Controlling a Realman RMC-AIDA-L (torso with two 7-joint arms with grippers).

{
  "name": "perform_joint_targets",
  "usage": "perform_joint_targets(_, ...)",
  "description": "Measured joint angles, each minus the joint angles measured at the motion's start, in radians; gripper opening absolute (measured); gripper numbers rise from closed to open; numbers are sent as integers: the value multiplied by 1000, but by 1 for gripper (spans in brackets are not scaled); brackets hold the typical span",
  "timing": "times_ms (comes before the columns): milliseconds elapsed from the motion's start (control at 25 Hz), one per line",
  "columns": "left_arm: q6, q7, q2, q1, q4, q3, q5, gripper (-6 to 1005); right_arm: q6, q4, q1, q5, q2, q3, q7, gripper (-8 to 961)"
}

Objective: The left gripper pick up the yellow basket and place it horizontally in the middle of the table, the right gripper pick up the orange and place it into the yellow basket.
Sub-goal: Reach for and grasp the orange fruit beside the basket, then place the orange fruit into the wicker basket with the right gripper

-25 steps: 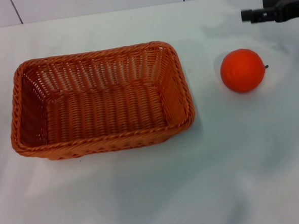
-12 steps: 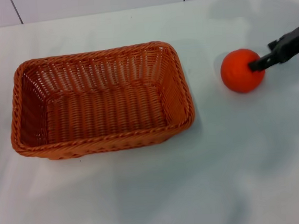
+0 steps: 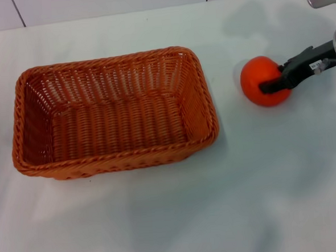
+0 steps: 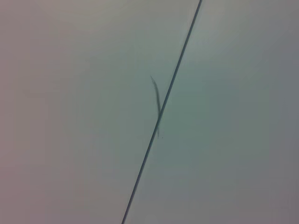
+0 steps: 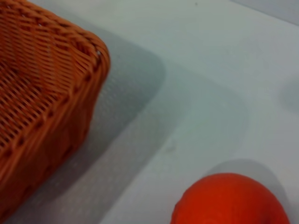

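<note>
The basket [image 3: 113,121], an orange-brown woven wicker one, sits lengthwise on the white table [image 3: 173,217], left of centre, and is empty. Its corner shows in the right wrist view [image 5: 46,93]. The orange [image 3: 256,78] lies on the table to the basket's right and shows close up in the right wrist view [image 5: 229,200]. My right gripper [image 3: 266,85] reaches in from the right edge, and its black claw lies across the orange's near side, touching it. The left gripper is out of view.
A tiled wall [image 3: 109,4] with dark seams runs along the table's far edge. The left wrist view shows only a pale surface crossed by a dark seam [image 4: 161,109].
My right gripper came down from the far right corner onto the orange. The orange has shifted a little to the left, towards the basket. The basket has not moved.
</note>
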Motion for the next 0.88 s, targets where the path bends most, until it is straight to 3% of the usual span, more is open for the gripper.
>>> perform_joint_targets(160,-3,0,-1,1,-1,0,0,593,-5,0,0,20,0,-1,-5,797)
perform_joint_targets(360,-3,1,0,3,-1,0,0,593,-9,1,0,24,-1,-2,-5,558)
perform_joint_targets(440,-4,1,0,4,-1,-1,0,593,-13,1,-1,43,-6,2,-6,507)
perform_joint_targets(600,-5,-7,1,6,-1,-4,0,594,-54,1,-19,166,-38,47,-27,414)
perform_joint_targets(880,-7,-12,1,9,-1,-13,0,594,-66,1,-58,406,-62,149,-48,339)
